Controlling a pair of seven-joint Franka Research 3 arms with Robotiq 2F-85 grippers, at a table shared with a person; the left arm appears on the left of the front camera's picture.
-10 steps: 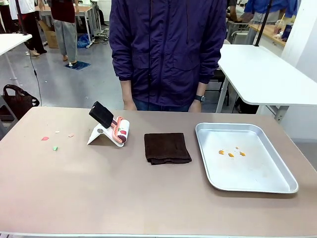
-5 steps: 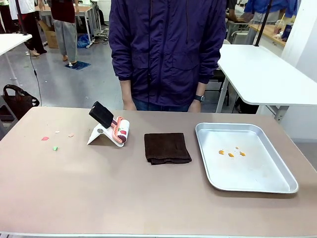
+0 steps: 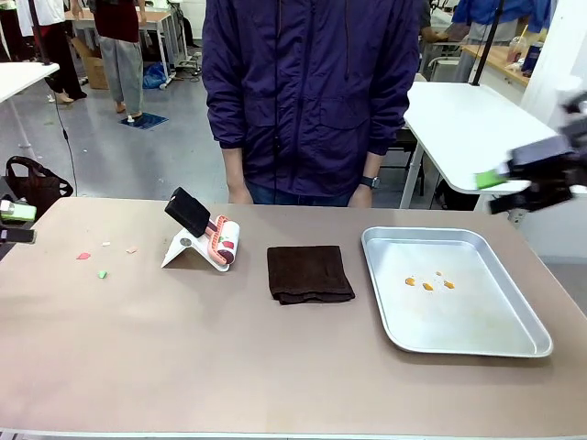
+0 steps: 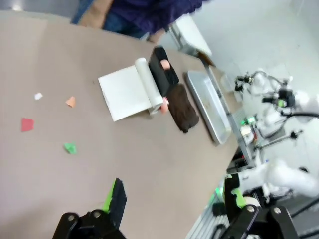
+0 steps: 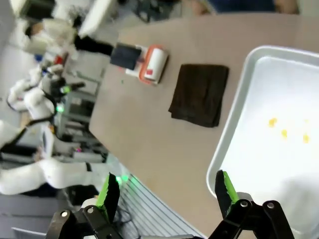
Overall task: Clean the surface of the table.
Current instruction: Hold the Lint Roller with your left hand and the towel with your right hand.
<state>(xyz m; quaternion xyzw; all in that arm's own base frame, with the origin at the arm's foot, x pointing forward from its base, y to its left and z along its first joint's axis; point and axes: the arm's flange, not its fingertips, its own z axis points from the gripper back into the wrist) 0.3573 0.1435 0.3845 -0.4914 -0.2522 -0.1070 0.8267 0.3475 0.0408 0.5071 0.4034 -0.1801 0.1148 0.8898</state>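
The table is wide and rectangular, with a level, matte brownish-taupe top and a thin pale edge. 4 small coloured scraps lie far left.

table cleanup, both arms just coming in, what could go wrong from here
1. The coloured scraps lie near the left edge of the table; a sweep by the open left end effector could push them off.
2. The lint roller rests on a light white stand; a clumsy grasp might tip it toward the brown cloth.
3. The person stands close behind both, so a far reach risks contact.
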